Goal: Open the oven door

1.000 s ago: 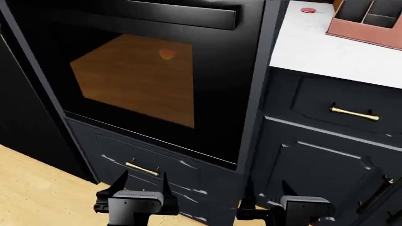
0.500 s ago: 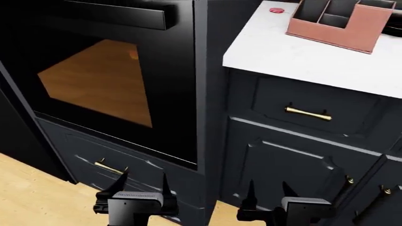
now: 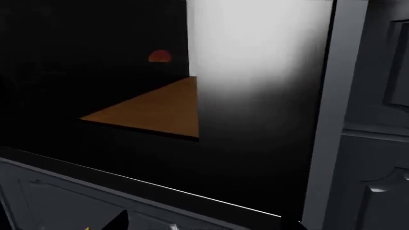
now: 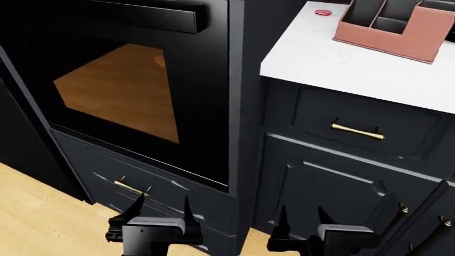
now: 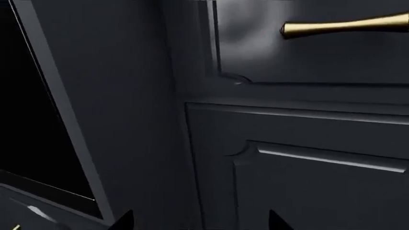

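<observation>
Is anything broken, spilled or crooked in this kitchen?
Nothing stands out. The oven door sits shut and straight, its bar handle level. The drawer beside it is closed, and the pink organizer stands upright on the white counter. Both claws hang low, holding nothing.

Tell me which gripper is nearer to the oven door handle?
Left. The left gripper sits low, below the oven door handle; the right gripper sits before the navy cabinet, further aside.
</observation>
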Motion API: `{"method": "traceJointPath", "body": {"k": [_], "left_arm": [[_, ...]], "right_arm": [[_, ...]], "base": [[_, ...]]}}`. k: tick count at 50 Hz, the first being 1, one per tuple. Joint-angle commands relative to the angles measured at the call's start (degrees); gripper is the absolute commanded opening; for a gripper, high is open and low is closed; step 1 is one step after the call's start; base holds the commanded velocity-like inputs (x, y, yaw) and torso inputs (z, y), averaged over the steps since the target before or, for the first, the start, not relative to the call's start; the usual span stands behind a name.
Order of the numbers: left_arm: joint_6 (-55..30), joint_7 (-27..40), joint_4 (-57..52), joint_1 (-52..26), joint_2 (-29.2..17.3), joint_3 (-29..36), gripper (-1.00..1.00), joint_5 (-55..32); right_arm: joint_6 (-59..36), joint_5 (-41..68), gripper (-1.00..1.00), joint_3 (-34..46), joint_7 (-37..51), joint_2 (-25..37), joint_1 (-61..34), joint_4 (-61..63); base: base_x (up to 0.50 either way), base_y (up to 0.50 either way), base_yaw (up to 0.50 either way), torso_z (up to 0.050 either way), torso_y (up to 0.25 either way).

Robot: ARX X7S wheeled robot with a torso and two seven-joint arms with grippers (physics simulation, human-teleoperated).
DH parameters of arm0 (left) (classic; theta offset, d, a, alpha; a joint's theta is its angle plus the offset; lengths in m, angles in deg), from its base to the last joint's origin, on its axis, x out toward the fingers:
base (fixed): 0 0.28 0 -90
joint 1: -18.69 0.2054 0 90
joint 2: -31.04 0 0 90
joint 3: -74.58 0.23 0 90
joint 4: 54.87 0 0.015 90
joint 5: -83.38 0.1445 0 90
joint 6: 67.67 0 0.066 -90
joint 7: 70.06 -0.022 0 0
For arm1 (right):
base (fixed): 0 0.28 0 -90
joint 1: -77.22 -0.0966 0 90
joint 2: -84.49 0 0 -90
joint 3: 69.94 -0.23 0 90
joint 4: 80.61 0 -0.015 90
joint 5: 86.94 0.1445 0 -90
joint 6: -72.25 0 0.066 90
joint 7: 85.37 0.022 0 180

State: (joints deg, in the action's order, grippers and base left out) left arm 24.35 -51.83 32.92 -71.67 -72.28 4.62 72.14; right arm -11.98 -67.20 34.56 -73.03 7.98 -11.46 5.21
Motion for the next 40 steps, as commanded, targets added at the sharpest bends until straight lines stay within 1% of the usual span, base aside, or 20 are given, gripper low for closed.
{"method": "traceJointPath", "body": {"k": [1, 33, 40], "left_arm": [[0.0, 0.3, 0.1, -0.1, -0.2, 0.3, 1.00, -0.1], [-0.4, 1.2, -0.3, -0.5, -0.9, 1.2, 1.00, -0.3], [-0.5, 1.4, -0.4, -0.5, -1.0, 1.5, 1.00, -0.3]], "right_arm": [[-0.1, 0.5, 1.00, 0.4, -0.2, 0.1, 0.0, -0.2], [0.5, 1.2, 1.00, 0.9, 0.2, 0.7, -0.2, -0.6], [0.7, 1.4, 1.00, 0.9, 0.4, 0.7, -0.2, -0.8]], "base": [[0.00, 0.00, 0.42, 0.000, 0.000], [0.00, 0.00, 0.41, 0.000, 0.000], [0.00, 0.00, 0.05, 0.000, 0.000]]}}
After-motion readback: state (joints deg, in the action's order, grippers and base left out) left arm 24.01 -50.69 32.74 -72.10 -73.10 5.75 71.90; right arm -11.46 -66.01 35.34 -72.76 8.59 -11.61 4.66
